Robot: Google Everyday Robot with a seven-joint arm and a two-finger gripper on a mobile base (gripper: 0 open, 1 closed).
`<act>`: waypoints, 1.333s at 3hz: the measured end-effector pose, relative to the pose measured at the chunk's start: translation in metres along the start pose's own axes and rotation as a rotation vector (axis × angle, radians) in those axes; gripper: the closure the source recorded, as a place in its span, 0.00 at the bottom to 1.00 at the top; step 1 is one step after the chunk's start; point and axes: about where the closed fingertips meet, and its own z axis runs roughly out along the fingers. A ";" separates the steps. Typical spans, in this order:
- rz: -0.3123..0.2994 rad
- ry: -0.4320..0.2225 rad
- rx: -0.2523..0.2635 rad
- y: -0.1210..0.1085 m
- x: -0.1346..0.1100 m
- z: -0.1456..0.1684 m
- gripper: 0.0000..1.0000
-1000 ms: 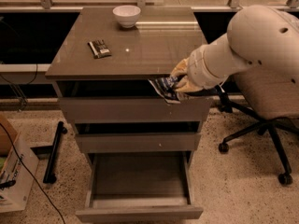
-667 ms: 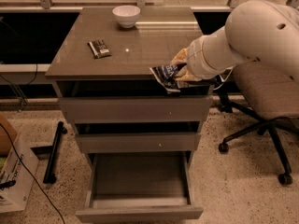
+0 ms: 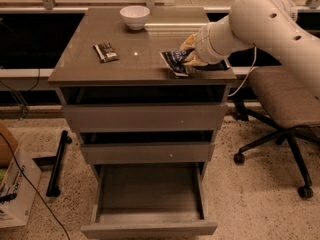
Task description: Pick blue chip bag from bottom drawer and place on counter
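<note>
The blue chip bag (image 3: 175, 62) is dark blue and black with white markings. It hangs in my gripper (image 3: 189, 55) just above the right front part of the counter (image 3: 140, 39). The gripper is shut on the bag's right end, and the white arm reaches in from the upper right. The bottom drawer (image 3: 149, 199) stands pulled out below and nothing shows inside it.
A white bowl (image 3: 135, 16) stands at the back of the counter. A flat dark packet with pale stripes (image 3: 105, 52) lies at the left. An office chair (image 3: 285, 114) stands to the right of the cabinet. A cardboard box (image 3: 12, 189) and a black bar (image 3: 56, 163) are on the floor at left.
The gripper has lifted the bag from in front of the top drawer up over the counter's right front edge and moved it back over the counter top.
</note>
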 end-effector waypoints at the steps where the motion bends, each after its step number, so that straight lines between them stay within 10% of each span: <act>1: -0.002 -0.041 0.010 -0.027 0.007 0.028 0.82; 4: -0.031 -0.077 -0.003 -0.049 -0.001 0.051 0.05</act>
